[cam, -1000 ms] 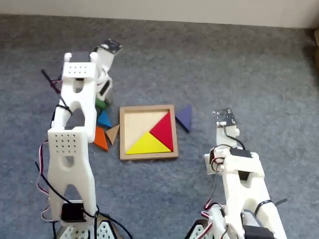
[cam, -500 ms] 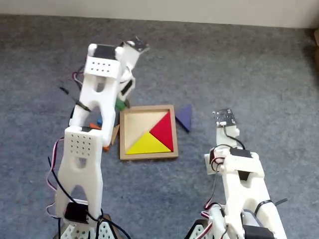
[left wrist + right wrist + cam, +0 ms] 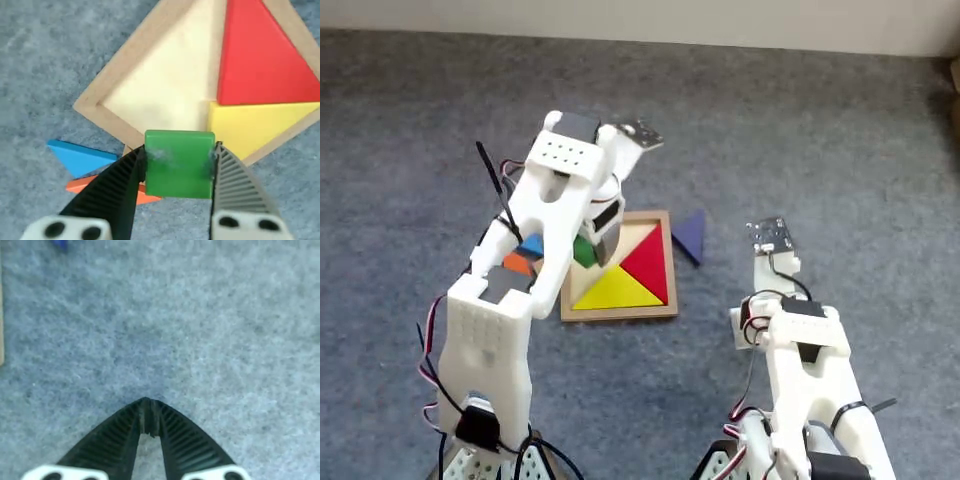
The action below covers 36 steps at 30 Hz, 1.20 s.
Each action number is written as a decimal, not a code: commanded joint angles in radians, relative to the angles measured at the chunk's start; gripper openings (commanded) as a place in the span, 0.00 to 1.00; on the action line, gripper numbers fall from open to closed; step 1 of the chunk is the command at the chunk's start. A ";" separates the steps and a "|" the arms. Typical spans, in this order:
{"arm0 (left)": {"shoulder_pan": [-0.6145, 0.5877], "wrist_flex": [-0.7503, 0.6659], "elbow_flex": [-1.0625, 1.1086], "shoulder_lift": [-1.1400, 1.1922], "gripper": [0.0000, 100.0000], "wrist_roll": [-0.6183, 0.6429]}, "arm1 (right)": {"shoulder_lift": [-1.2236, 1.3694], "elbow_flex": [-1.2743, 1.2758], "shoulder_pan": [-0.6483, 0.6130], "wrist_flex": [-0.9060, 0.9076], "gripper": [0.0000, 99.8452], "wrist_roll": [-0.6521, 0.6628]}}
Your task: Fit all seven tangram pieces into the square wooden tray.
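The square wooden tray (image 3: 665, 262) lies mid-table with a red triangle (image 3: 647, 262) and a yellow triangle (image 3: 616, 290) in it. My left gripper (image 3: 176, 167) is shut on a green square piece (image 3: 179, 163), held above the tray's left edge (image 3: 107, 116); the green piece (image 3: 584, 250) also peeks from under the arm in the high view. A blue triangle (image 3: 80, 155) and an orange piece (image 3: 82, 186) lie on the carpet beside the tray. A purple triangle (image 3: 690, 236) rests right of the tray. My right gripper (image 3: 148, 426) is shut, empty, over bare carpet.
Grey carpet covers the table. The left arm's white body (image 3: 535, 240) partly hides the pieces left of the tray in the high view. The right arm (image 3: 800, 350) stands at the front right, apart from the tray.
The left arm has swung right from the loose pieces to over the tray's left part, carrying the green square. The right arm has not moved.
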 commanded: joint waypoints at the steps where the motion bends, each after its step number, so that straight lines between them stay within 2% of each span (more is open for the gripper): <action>1: -0.007 -0.025 0.018 -0.071 0.27 0.066 | -0.001 0.002 0.015 -0.039 0.01 0.003; 9: -0.010 -0.018 -0.019 -0.082 0.29 0.089 | -0.001 0.002 0.015 -0.039 0.01 0.003; 19: -0.219 -0.021 -0.162 -0.074 0.29 0.098 | -0.005 0.022 0.015 -0.039 0.01 0.003; 26: -0.328 -0.023 -0.136 -0.013 0.29 0.230 | -0.005 0.022 0.015 -0.039 0.01 0.003; 36: -0.331 -0.025 -0.140 0.199 0.29 0.394 | -0.007 0.025 0.015 -0.039 0.01 0.003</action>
